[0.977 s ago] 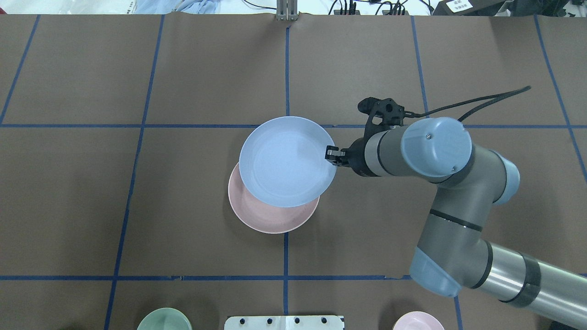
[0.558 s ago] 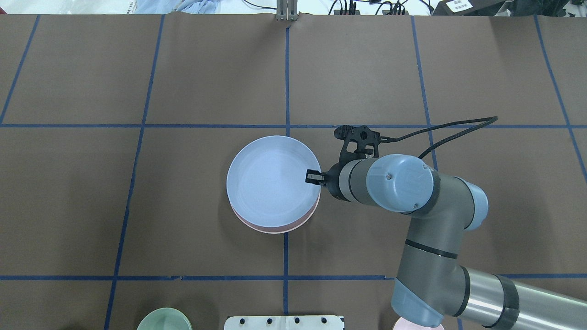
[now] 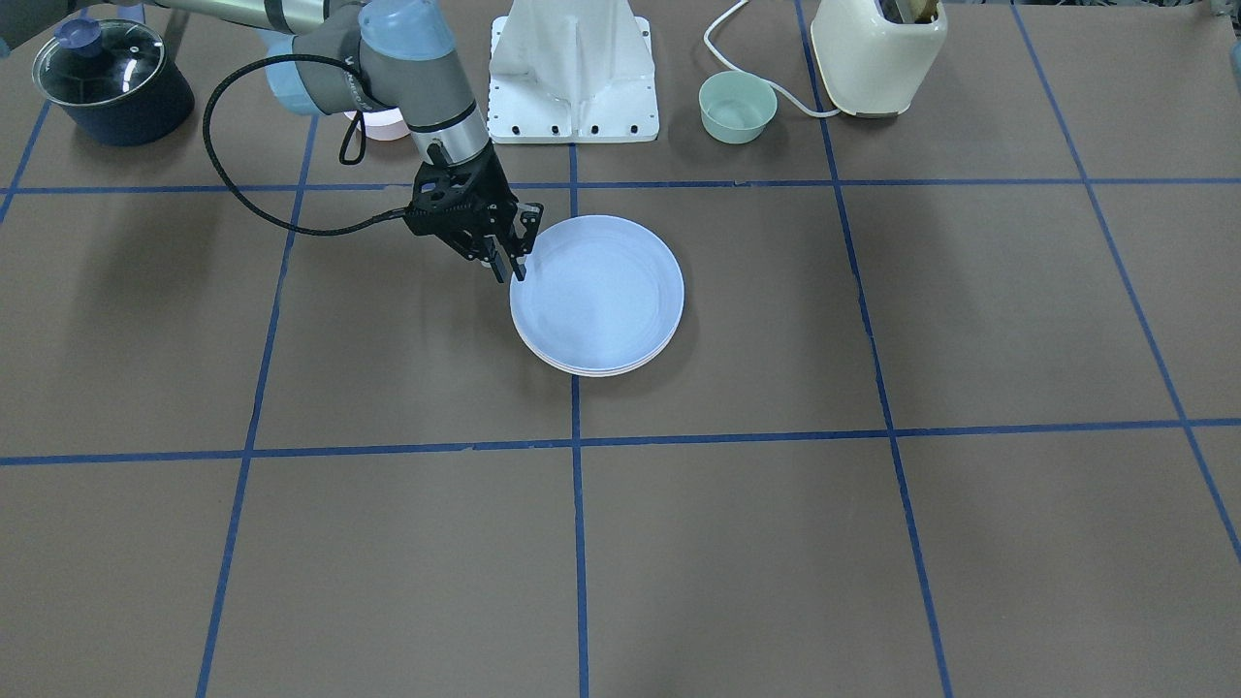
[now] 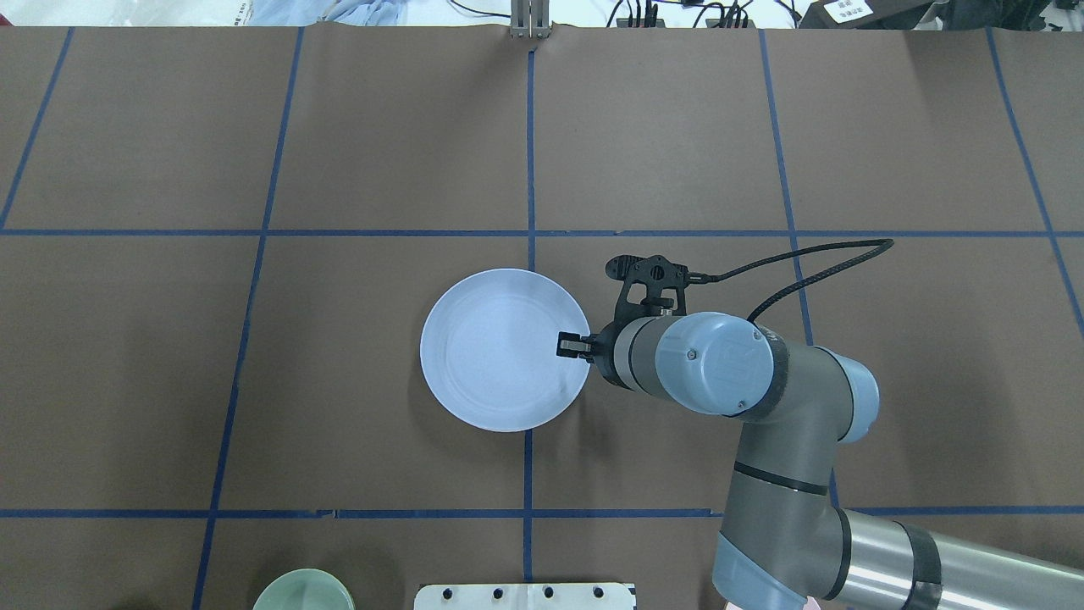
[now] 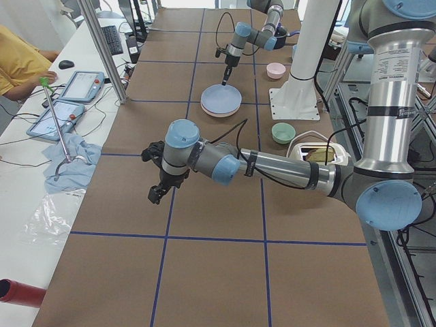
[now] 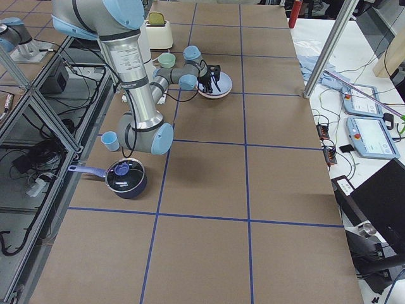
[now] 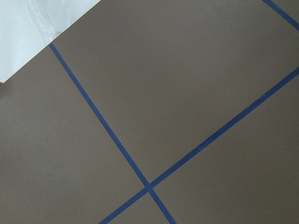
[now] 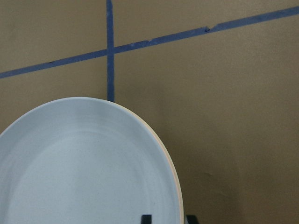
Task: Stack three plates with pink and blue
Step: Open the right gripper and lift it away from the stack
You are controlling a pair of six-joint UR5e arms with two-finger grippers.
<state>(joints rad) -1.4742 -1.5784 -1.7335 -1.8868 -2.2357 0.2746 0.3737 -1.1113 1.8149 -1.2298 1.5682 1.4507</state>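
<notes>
The light blue plate (image 4: pixel 500 356) lies flat on top of the stack at the table's middle and hides the plates under it in the overhead view. From the front, pale rims (image 3: pixel 593 369) show under the blue plate (image 3: pixel 601 291). In the exterior left view a pink plate edge (image 5: pixel 219 113) shows beneath it. My right gripper (image 4: pixel 579 346) is at the plate's right rim. Its fingers stand slightly apart, one inside and one outside the rim, as the right wrist view (image 8: pixel 168 219) shows. My left gripper (image 5: pixel 157 194) shows only in the exterior left view, over bare table, and I cannot tell whether it is open.
A mint-green bowl (image 3: pixel 738 107), a small pink bowl (image 3: pixel 385 126), a cream toaster (image 3: pixel 877 53), a lidded dark pot (image 3: pixel 111 82) and the white base mount (image 3: pixel 572 78) stand along the robot's side. A small blue cup (image 6: pixel 109 140) sits near the pot.
The right gripper carried the blue plate toward the robot and down. It now lies flat over the pink plate, which was half uncovered before.
</notes>
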